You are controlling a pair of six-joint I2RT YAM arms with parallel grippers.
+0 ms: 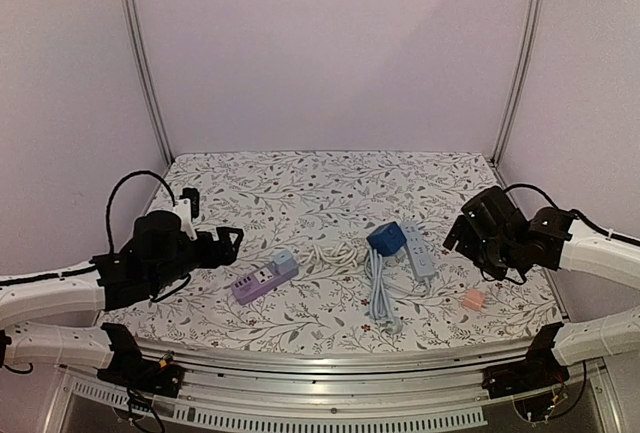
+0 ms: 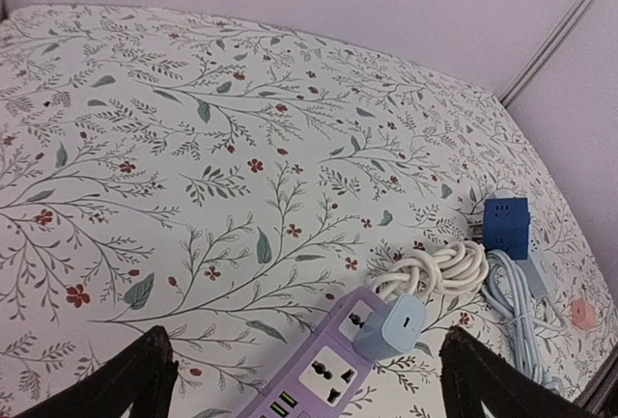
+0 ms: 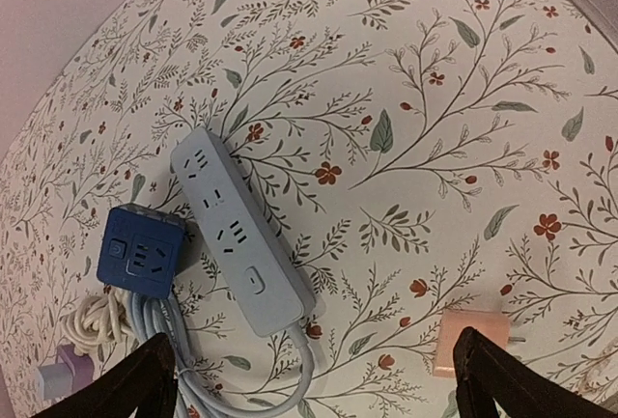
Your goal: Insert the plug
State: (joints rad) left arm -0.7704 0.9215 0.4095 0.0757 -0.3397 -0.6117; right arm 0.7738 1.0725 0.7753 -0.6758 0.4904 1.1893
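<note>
A purple power strip (image 1: 258,281) lies left of centre on the floral table. A light blue plug adapter (image 1: 284,262) stands in its end socket, seen close in the left wrist view (image 2: 389,325) on the strip (image 2: 323,370). My left gripper (image 1: 228,243) is open and empty, its fingers (image 2: 143,372) spread either side of the strip, above it (image 2: 307,384). A pink plug (image 1: 473,299) lies at the right, by my right finger (image 3: 502,379) in the right wrist view (image 3: 466,343). My right gripper (image 1: 458,235) is open and empty above the table (image 3: 319,389).
A light blue power strip (image 1: 419,250) with its bundled cord (image 1: 380,298) lies in the middle, also in the right wrist view (image 3: 241,230). A dark blue cube socket (image 1: 386,238) sits beside it. A coiled white cable (image 1: 325,253) lies between the strips.
</note>
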